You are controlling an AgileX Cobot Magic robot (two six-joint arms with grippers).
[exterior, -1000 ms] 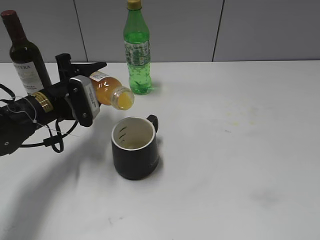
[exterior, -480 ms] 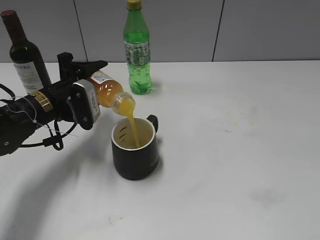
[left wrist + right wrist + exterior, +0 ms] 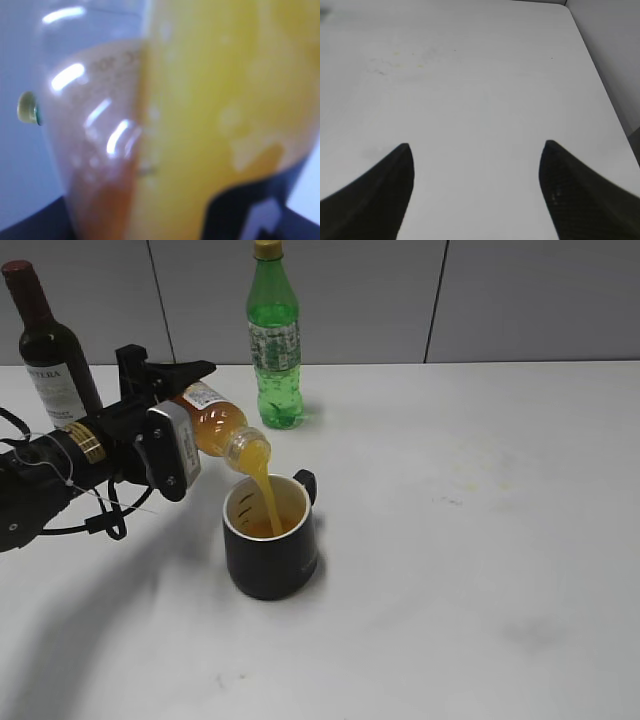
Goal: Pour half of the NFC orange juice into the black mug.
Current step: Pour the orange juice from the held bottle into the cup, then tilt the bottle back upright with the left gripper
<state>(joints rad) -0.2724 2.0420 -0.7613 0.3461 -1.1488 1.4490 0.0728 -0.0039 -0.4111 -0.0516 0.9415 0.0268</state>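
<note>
My left gripper [image 3: 175, 420] is shut on the NFC orange juice [image 3: 222, 430] and holds it tilted, neck down to the right, above the black mug [image 3: 270, 536]. A stream of orange juice falls from the neck into the mug, and juice lies in its white interior. The mug stands upright, handle to the back right. The left wrist view is filled by the blurred bottle [image 3: 200, 120] with orange liquid. My right gripper [image 3: 476, 147] is open and empty over bare table; it does not show in the exterior view.
A tall green soda bottle [image 3: 274, 340] stands behind the mug. A dark wine bottle [image 3: 52, 350] stands at the back left, right behind my left arm. The white table [image 3: 480, 540] stretches right, with its right edge and a grey wall in the right wrist view.
The bottle tipped further down. A second ago no juice fell; a stream now runs into the mug and the juice in it has risen.
</note>
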